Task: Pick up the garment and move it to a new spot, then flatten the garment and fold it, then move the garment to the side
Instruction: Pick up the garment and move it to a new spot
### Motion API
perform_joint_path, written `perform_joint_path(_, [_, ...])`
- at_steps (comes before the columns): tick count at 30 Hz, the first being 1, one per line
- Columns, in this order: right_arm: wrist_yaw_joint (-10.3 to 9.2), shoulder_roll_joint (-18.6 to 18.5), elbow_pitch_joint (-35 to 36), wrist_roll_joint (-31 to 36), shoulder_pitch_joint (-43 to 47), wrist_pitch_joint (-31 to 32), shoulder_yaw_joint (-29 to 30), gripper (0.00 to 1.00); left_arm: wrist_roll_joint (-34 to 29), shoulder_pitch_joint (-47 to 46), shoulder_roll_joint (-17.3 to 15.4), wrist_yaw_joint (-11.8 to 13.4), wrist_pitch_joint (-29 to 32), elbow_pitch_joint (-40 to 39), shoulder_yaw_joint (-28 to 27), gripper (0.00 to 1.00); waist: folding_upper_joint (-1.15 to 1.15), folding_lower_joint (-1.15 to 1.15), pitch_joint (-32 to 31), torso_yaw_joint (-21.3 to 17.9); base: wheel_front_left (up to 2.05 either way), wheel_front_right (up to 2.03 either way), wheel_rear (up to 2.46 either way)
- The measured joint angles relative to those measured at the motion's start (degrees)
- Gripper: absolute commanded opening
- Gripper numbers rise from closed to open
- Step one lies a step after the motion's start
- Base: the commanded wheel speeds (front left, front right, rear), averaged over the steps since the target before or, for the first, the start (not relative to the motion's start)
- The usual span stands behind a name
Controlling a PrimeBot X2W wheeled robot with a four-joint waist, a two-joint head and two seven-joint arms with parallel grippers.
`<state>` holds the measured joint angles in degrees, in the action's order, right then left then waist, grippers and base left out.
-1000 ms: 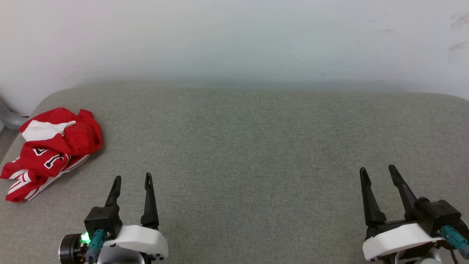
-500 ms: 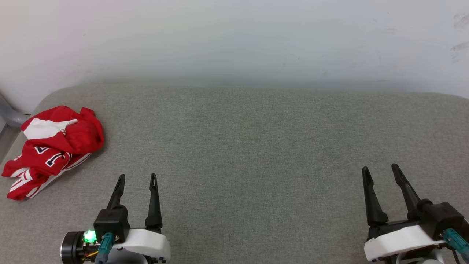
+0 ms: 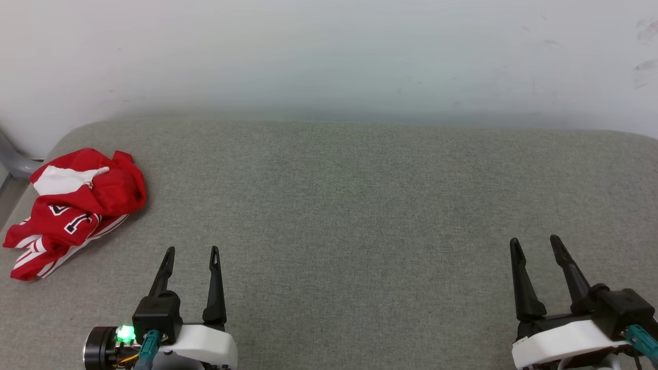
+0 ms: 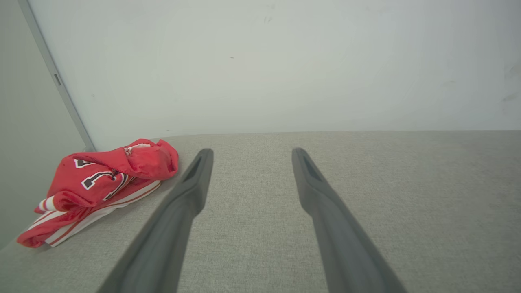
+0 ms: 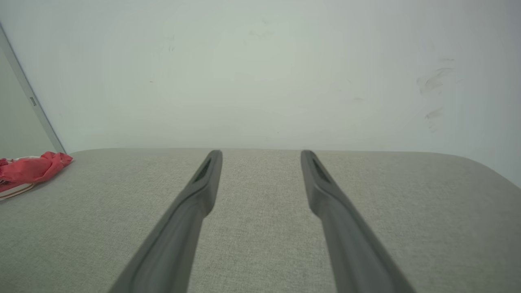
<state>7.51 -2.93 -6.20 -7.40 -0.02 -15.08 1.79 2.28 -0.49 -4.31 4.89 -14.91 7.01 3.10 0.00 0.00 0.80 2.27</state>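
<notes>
At far left lies the garment (image 3: 77,205); left gripper (image 3: 192,251) and right gripper (image 3: 533,240) both parted

You've got a flat grey woven-fabric surface (image 3: 360,195) with rounded far corners, running the full width. Behind it is a plain off-white wall (image 3: 329,51), evenly lit, with a soft shadow along the join. Faint dark scuff marks (image 3: 645,31) on the wall, far right. A thin grey metal bar (image 4: 58,81) slants up the wall, far left.
</notes>
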Motion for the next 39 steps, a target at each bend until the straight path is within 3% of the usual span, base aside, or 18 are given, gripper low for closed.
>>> perform_joint_path(22, [0.0,0.0,-1.0,-2.7,0.0,0.0,0.0,1.0,-0.1,-0.1,1.0,-1.5,0.0,0.8,-1.8,1.0,0.0,0.0,-0.2,1.8,0.0,0.0,0.0])
perform_joint_path(30, [0.0,0.0,-0.6,-2.8,0.0,0.0,-0.3,1.0,0.0,-0.8,1.2,-1.7,-0.2,0.8,-2.8,1.0,0.0,0.0,0.1,5.9,0.0,0.0,0.0])
perform_joint_path(39, [0.0,0.0,-0.5,-2.6,0.7,0.0,-0.9,1.0,0.4,-0.9,1.3,-1.8,-0.2,1.1,-3.7,1.0,0.0,0.0,0.1,13.2,0.0,0.0,0.0])
